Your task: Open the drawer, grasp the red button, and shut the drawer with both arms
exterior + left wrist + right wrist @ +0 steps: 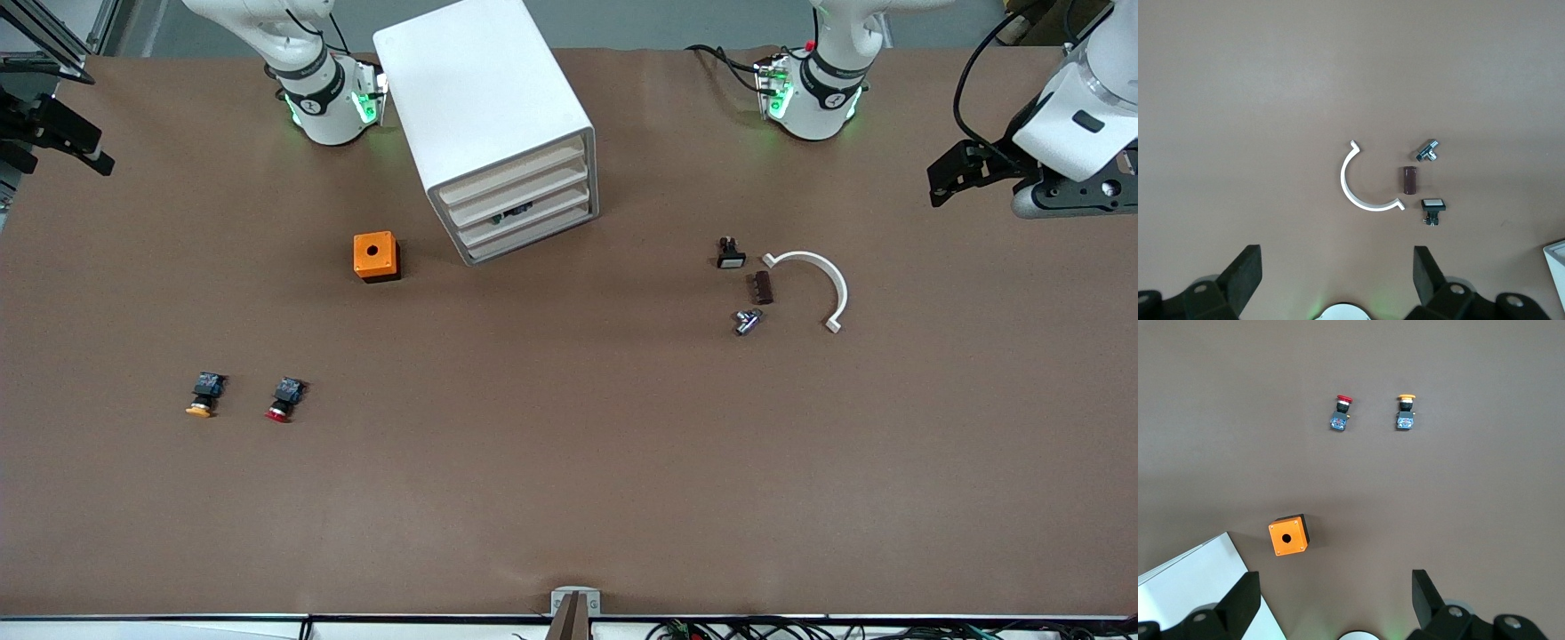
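Jaws on both grippers stand wide apart with nothing between them: my left gripper (1335, 280) hangs over the table's left-arm end, my right gripper (1335, 603) over the right-arm end, both well clear of the cabinet (484, 116). From either one the drawer (524, 206) lies in toward the middle, all four fronts shut and facing the front camera at a slant toward the left arm's side, so I judge a pull must follow that slant. The button (284, 400) lies on the table well nearer the front camera than the cabinet, toward the right arm's end, just beside the orange-yellow button (204, 396); I judge the right arm closer. Red cap, dark body, lying on its side, its cap toward the front camera.
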